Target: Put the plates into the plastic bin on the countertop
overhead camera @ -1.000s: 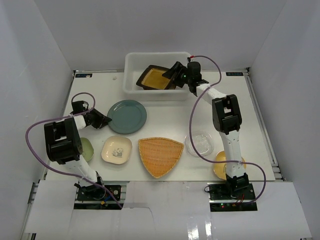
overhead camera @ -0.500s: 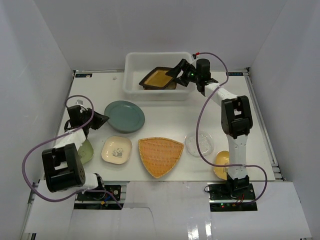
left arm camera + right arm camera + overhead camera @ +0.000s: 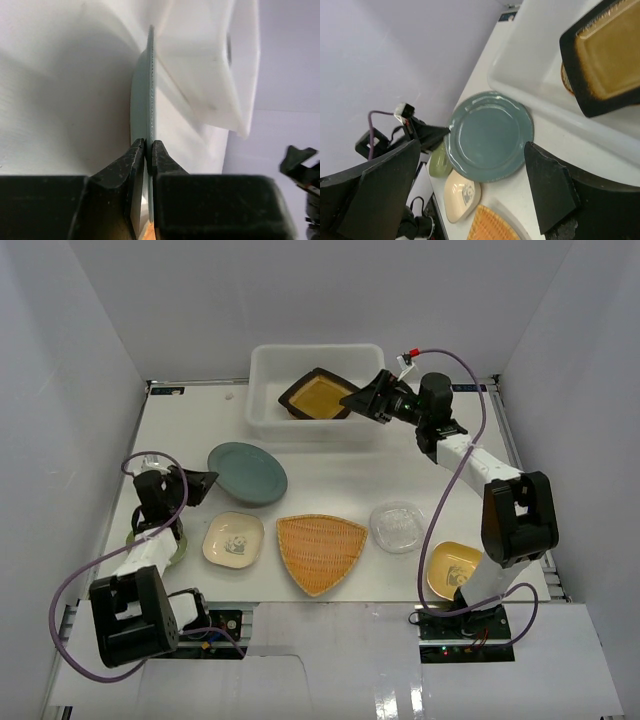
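Above countertop point(image 3: 340, 465), only wrist view shows left pincer point(image 3: 148, 146) pinching teal plate point(image 3: 140, 100).

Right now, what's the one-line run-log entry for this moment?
left gripper: shut on teal plate rim | right gripper: open, at plastic bin right end | square plate: inside bin

Teal plate point(image 3: 247, 473), orange woven fan plate point(image 3: 320, 552), black-amber square plate point(image 3: 320, 395), white bin point(image 3: 310, 430)

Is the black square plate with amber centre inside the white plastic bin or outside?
Inside: the black-and-amber square plate lies within the white translucent plastic bin, not gripped by the open right gripper.
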